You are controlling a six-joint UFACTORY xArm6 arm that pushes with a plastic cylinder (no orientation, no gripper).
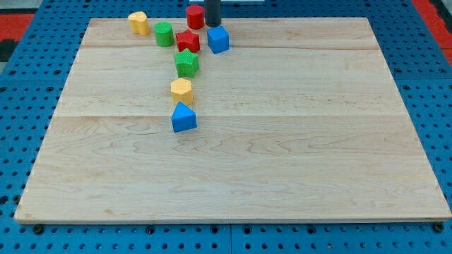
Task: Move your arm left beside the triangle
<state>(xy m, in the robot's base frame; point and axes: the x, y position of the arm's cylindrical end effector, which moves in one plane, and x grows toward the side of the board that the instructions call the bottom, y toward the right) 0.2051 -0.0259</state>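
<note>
The blue triangle (183,118) lies on the wooden board (282,141), left of centre. Above it stand a yellow hexagon block (181,90), a green star (187,63), a red star (188,41), a blue cube (218,39), a green cylinder (164,33), a red cylinder (195,16) and a yellow block (138,22). My rod comes down at the view's top, and my tip (212,25) sits just above the blue cube and right of the red cylinder, far above the triangle.
The board rests on a blue perforated table (21,106). A red area shows at the view's top right corner (434,14).
</note>
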